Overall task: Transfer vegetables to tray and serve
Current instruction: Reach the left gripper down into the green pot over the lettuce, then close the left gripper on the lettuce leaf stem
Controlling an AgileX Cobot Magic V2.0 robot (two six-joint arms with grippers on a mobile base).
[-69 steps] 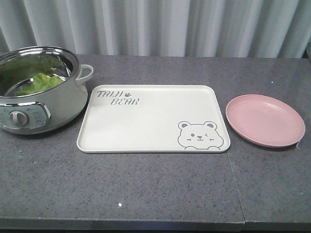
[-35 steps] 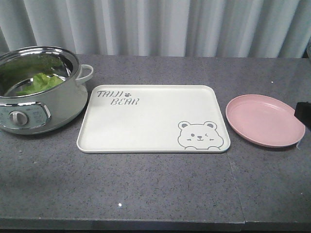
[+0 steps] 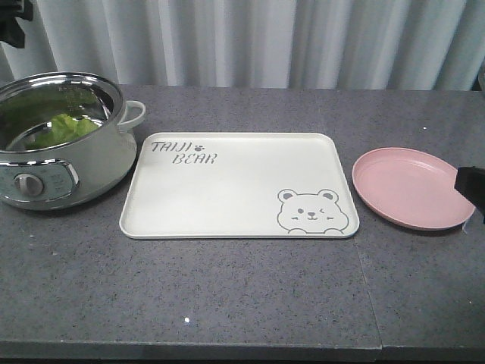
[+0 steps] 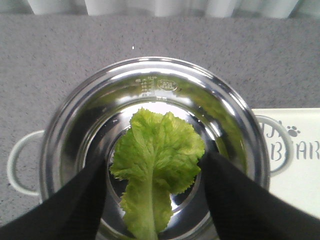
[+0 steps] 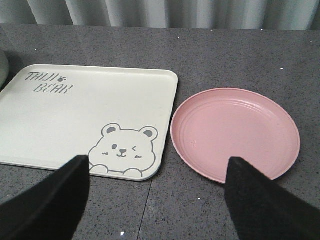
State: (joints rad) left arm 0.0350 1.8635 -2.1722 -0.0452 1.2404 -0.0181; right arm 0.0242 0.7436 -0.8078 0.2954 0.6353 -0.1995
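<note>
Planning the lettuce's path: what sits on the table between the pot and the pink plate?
Only the cream tray, itself bare, lies between the pot and the pink plate; the front view shows it.

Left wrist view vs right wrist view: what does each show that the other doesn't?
Left wrist only: the inside of the pot, with the lettuce leaf lying on its bottom. The left gripper is open over it, one finger on each side of the leaf.
Right wrist only: the empty pink plate, the bear face on the tray, and the open right gripper.
Both: the tray's corner with the lettering, the grey table and the curtain.
</note>
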